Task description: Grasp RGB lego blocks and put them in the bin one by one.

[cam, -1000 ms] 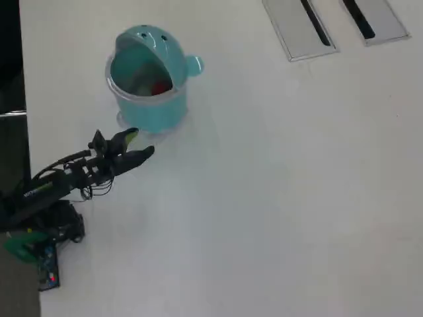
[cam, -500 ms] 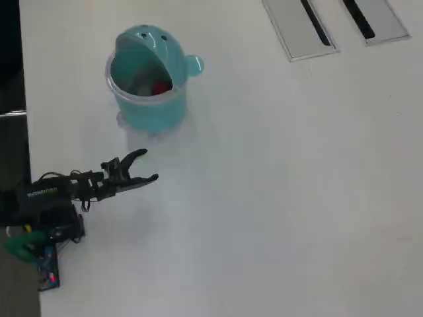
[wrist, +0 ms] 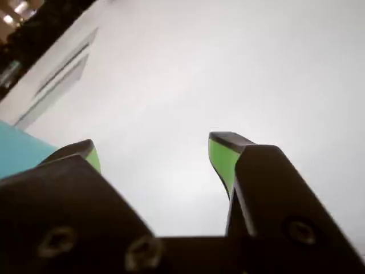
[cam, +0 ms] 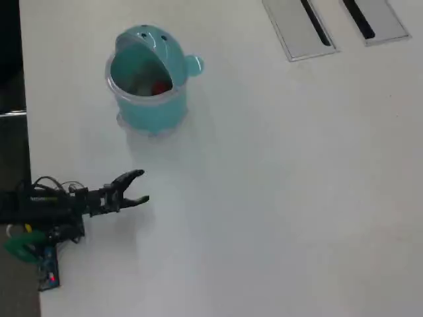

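The teal round bin (cam: 147, 99) stands at the upper left of the overhead view, its domed lid tipped back. A red lego block (cam: 159, 86) lies inside it; the rest of the inside is dim. My gripper (cam: 142, 186) sits low over the white table well below the bin, apart from it, open with nothing between its fingers. In the wrist view the green-padded fingertips (wrist: 223, 151) stand wide apart over bare table, the gripper (wrist: 154, 147) empty. A strip of the bin (wrist: 17, 151) shows at the left edge.
Two grey inset panels (cam: 301, 26) with dark slots lie at the table's top right and show as pale strips (wrist: 54, 85) in the wrist view. The arm's base and cables (cam: 39, 231) sit at the table's left edge (cam: 26, 132).
The gripper has drawn back from beside the bin, moving down the overhead view and lower toward the table. Its jaws stand as far apart as one second ago.
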